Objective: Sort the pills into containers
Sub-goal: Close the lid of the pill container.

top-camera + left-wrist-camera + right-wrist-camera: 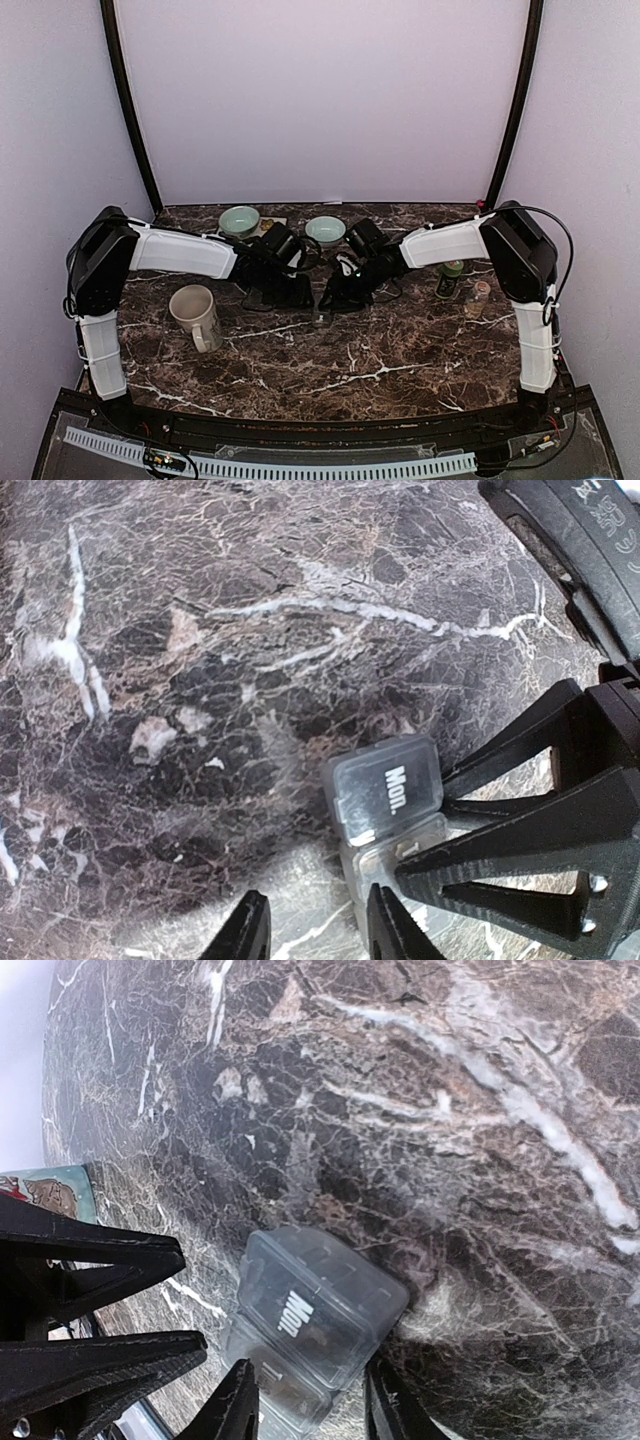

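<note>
A clear weekly pill organizer (320, 320) lies on the marble table between both grippers. Its "Mon." lid (385, 785) is shut, also seen in the right wrist view (300, 1310). My right gripper (312, 1408) has one finger on each side of the organizer (340, 1290) but is not gripping it; its black fingers (520, 850) show in the left wrist view. My left gripper (318, 935) is open and empty, its right finger just beside the organizer's end. No loose pills are visible.
Two pale green bowls (240, 220) (325, 230) stand at the back, with a small printed box (50, 1190) near them. A beige mug (197, 315) stands to the left. Two small bottles (450, 278) (478, 298) stand on the right.
</note>
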`<state>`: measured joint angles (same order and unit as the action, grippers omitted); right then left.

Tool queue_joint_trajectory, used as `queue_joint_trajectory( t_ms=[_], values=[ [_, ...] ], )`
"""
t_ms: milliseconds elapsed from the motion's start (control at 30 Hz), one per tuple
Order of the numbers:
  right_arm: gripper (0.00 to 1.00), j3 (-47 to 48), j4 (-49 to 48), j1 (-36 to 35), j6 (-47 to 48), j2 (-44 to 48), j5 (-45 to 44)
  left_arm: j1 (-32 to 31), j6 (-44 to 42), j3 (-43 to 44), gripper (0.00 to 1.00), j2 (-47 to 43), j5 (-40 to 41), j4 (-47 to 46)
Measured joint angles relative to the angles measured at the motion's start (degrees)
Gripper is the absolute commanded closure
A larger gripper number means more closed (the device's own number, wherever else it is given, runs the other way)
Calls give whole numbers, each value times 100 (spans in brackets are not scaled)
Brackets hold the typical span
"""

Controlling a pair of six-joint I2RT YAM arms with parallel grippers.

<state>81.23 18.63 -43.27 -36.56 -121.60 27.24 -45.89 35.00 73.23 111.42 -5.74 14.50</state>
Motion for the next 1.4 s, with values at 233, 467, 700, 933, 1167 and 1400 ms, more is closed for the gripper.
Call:
queue_joint_trajectory(
  t_ms=[233,467,700,933,1167,1400],
  values=[
    [64,66,87,2,0,-28,-7,0,2,0,63,0,-114,-87],
    [64,133,166,2,2,-61,-7,0,0,0,66,2,-216,-109],
    [64,181,197,2,0,-90,-2,0,-4,0,69,81,-264,-111],
    [64,229,219,2,0,-120,2,0,-15,0,72,136,-289,-114],
    [64,229,214,2,0,-125,4,0,-33,0,75,144,-315,-116],
    [64,221,197,2,0,-131,17,0,-35,-2,75,146,-345,-120]
  ],
)
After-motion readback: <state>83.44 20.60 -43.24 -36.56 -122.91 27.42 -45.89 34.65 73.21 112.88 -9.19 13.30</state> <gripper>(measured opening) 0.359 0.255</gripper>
